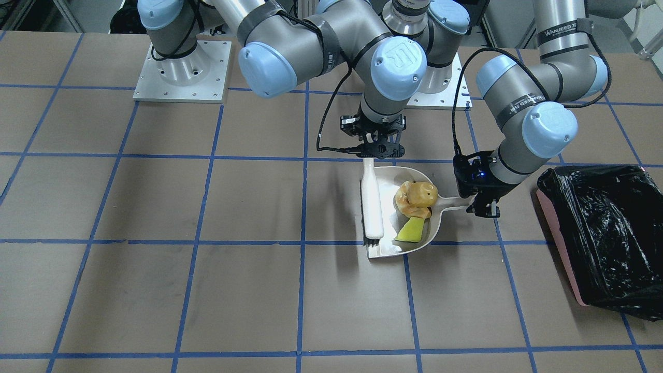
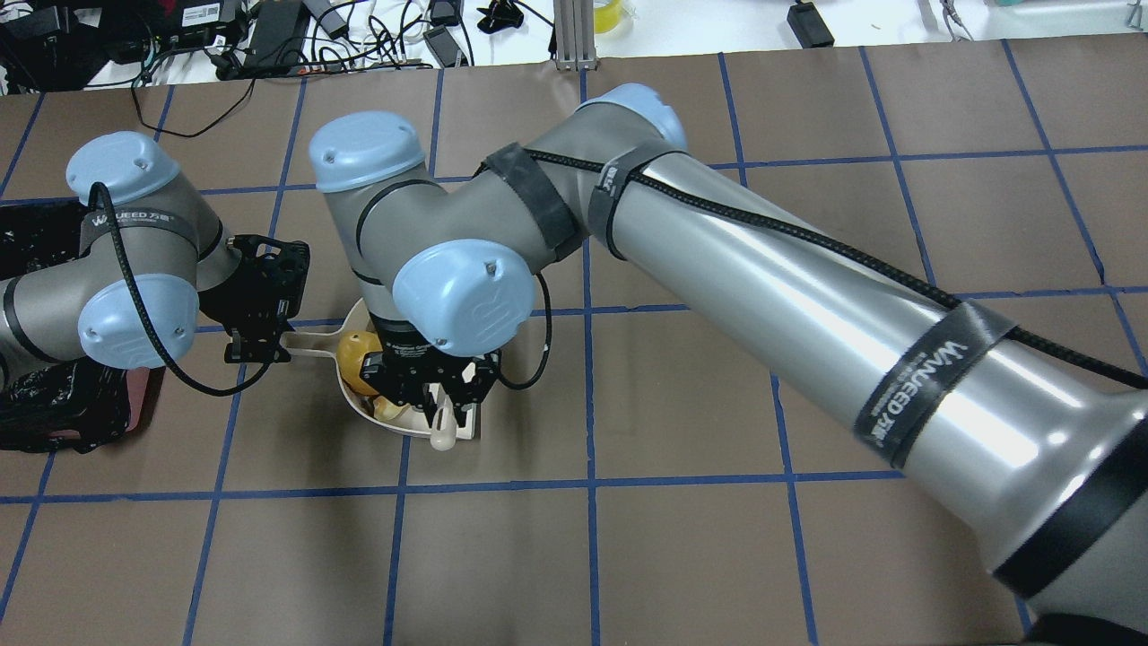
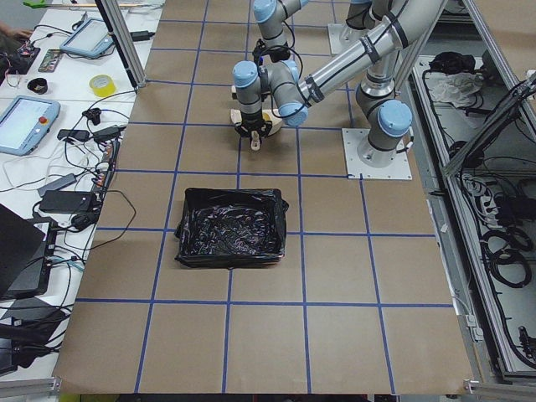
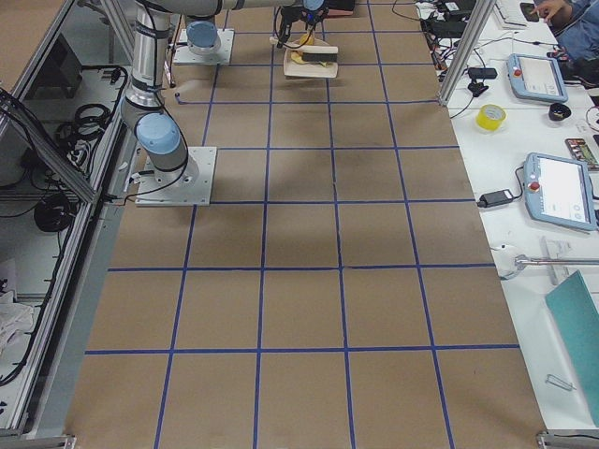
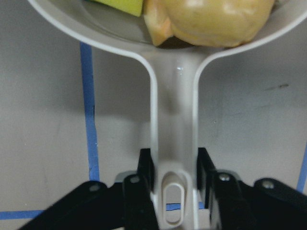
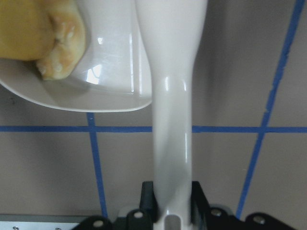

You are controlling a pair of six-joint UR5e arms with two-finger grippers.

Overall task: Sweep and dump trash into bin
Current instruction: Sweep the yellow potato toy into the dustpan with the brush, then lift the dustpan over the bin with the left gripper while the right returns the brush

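Sweep judged done: trash (image 1: 414,204) (lump, bread piece, yellow wedge) is all seen inside the dustpan (image 1: 387,182), held up above the counter (image 1: 207,207). Dustpan handle is clamped by left gripper (image 1: 481,207). Brush (image 1: 374,204), laid along the dustpan mouth, is held by right gripper (image 1: 372,151). Bin (image 1: 606,233) sits apart, beyond the dustpan's handle end. Next move judged: dustpan to be kept level, carried over bin, tipped

Front camera: across the table (image 1: 155,207), steeply down. Overhead: opposite side, looking forward. Side cameras: distant, at table ends. Wrist cameras: very close, both sharing the dustpan (image 5: 172,120).
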